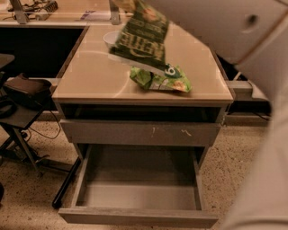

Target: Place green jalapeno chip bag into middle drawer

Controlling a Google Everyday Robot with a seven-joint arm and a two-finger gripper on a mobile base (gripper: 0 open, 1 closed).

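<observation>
The green jalapeno chip bag (141, 38) is dark green with pale lettering and hangs in the air above the cabinet top (90, 76). My gripper (123, 4) is at the top edge of the view, mostly cut off, and holds the bag by its top. The middle drawer (137, 218) is pulled open low in the view, with a plain front and a bare grey floor (139, 193). The bag is above and behind the drawer. My white arm (252, 31) fills the right side.
A brighter green bag with a "6" logo (159, 80) lies on the cabinet top, with a white bowl (111, 38) behind it. A scratched grey drawer front (139, 132) sits above the open drawer. A dark stool with a bag (22, 90) stands at left.
</observation>
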